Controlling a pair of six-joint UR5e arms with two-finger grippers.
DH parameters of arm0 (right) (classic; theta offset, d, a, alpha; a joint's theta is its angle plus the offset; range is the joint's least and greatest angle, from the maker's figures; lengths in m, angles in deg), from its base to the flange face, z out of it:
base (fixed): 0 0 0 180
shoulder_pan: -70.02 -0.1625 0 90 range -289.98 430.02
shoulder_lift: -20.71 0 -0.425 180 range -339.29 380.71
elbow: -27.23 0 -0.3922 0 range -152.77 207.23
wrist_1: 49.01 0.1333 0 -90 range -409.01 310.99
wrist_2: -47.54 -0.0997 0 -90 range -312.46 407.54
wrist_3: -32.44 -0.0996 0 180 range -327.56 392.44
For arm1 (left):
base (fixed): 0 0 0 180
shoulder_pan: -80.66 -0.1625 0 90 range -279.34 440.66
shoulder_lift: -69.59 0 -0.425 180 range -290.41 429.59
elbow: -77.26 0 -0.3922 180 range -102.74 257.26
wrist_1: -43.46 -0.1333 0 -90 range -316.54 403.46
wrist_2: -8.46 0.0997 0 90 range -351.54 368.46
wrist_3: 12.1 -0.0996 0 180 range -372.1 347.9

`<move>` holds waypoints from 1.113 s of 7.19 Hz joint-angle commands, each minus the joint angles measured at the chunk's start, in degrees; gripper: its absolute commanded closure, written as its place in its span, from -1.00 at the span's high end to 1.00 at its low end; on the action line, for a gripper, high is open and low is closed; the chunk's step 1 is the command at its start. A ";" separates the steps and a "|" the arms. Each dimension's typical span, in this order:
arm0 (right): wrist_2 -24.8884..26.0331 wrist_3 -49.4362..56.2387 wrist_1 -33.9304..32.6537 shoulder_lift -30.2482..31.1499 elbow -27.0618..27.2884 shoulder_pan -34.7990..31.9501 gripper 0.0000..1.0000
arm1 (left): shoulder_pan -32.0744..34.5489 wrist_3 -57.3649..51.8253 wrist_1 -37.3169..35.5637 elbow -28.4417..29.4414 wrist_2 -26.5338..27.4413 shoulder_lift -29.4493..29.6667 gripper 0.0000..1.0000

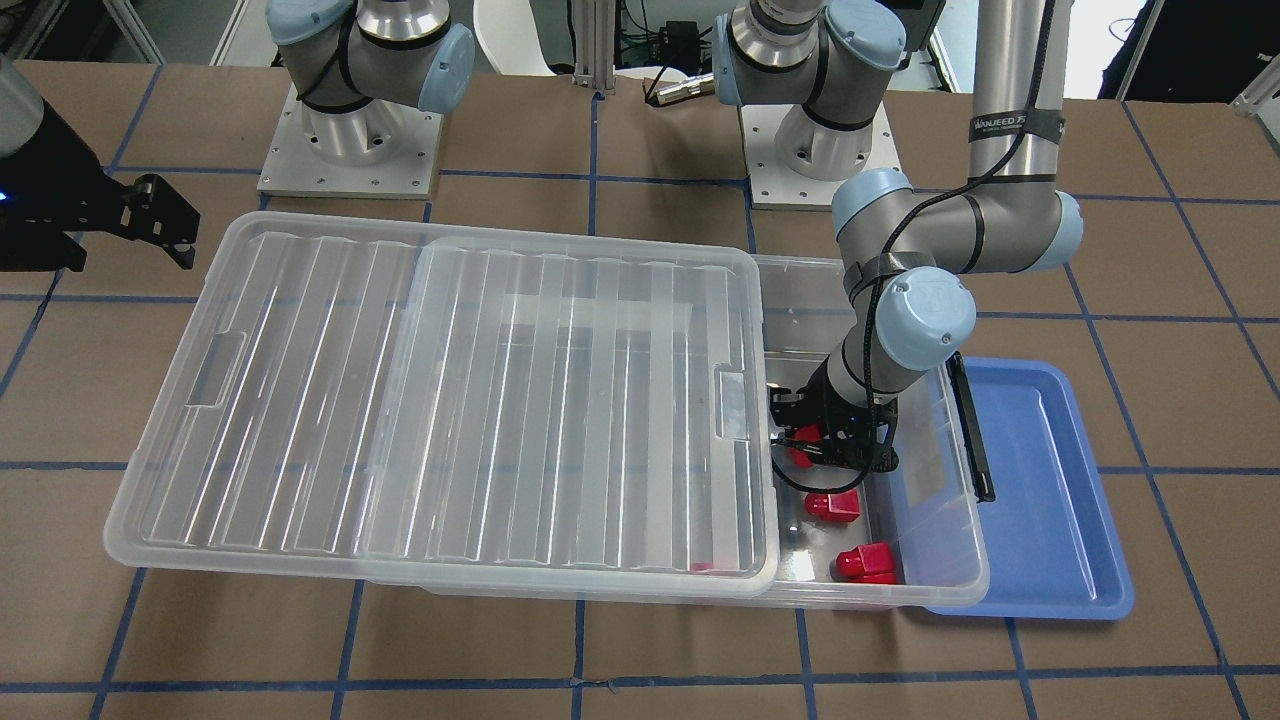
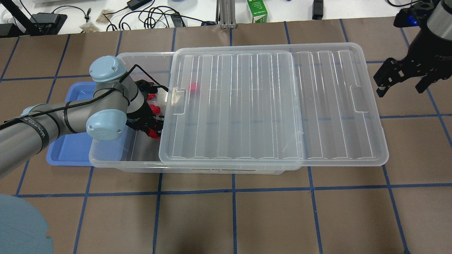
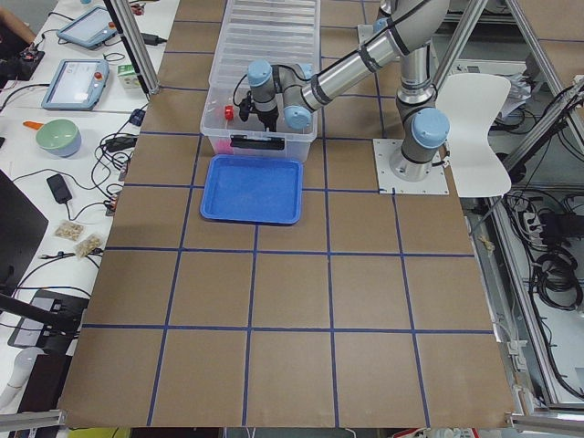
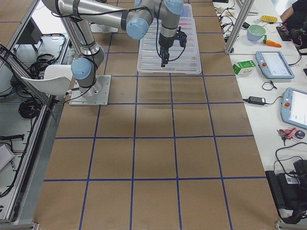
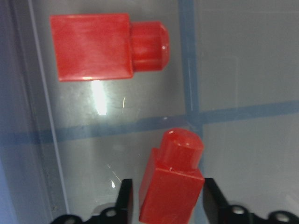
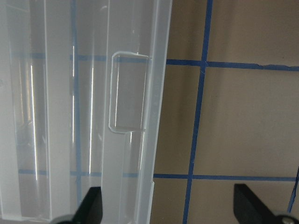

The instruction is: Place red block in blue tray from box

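Observation:
My left gripper (image 1: pixel 812 450) is down inside the open end of the clear box (image 2: pixel 141 60), closing on a red block (image 5: pixel 170 186) that sits tilted between the fingers (image 5: pixel 125 198). Another red block (image 5: pixel 107 46) lies just ahead of it on the box floor. In the front view two loose red blocks (image 1: pixel 833 507) (image 1: pixel 868 562) lie near the gripper. One more block (image 2: pixel 193 87) shows under the lid. The blue tray (image 1: pixel 1040 500) lies partly under the box's latch end. My right gripper (image 2: pixel 400 88) is open and empty above the table past the lid's far end.
The ribbed clear lid (image 2: pixel 268 106) is slid toward my right and overhangs that end of the box, leaving only the left end uncovered. The black latch (image 1: pixel 972 425) stands between the opening and the tray. The box wall (image 1: pixel 940 540) rises beside the gripper.

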 commanded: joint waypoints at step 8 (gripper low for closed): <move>0.00 -0.28 -0.26 0.39 1.15 -0.01 1.00 | -9.27 -10.72 28.95 22.14 1.09 -10.63 -0.78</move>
